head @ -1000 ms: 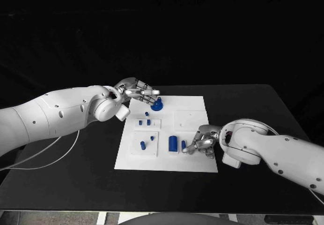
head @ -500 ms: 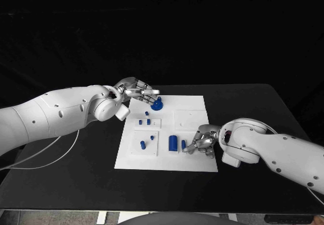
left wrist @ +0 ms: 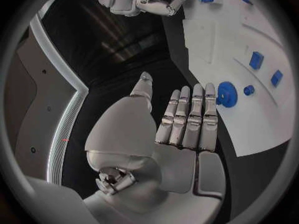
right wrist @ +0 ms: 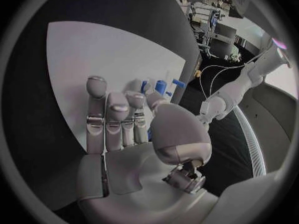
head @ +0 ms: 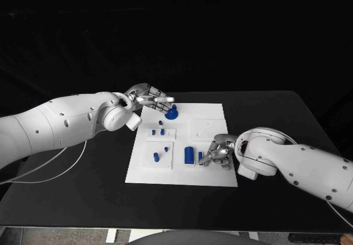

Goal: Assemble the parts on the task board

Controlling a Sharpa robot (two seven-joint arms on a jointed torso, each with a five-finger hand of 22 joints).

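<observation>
Task board: the white task board [head: 209, 178] lies in the middle of the black tabletop [head: 88, 194], between the two arms.
Round part: a blue round part [head: 171, 114] stands at the board's far left corner, just beside the left hand's fingertips; in the left wrist view it sits just past those fingertips [left wrist: 225, 94], with a smaller blue peg [left wrist: 249, 90] next to it. Whether a finger touches it cannot be told.
Left hand: the left hand [head: 150, 99] hovers over the board's far left corner, fingers straight, side by side, thumb set apart, holding nothing.
Cylinder: a blue upright cylinder [head: 188, 154] stands in the near middle of the board, just beside the right hand.
Slim part: a slim blue part [head: 199, 157] stands between the cylinder and the right hand, at its fingertips; contact cannot be judged.
Right hand: the right hand [head: 220, 151] is low over the board's near right area, fingers curled, thumb reaching forward to the index fingertip; nothing is plainly held.
Other parts: small blue pieces [head: 157, 132] sit on the board's left side.
</observation>
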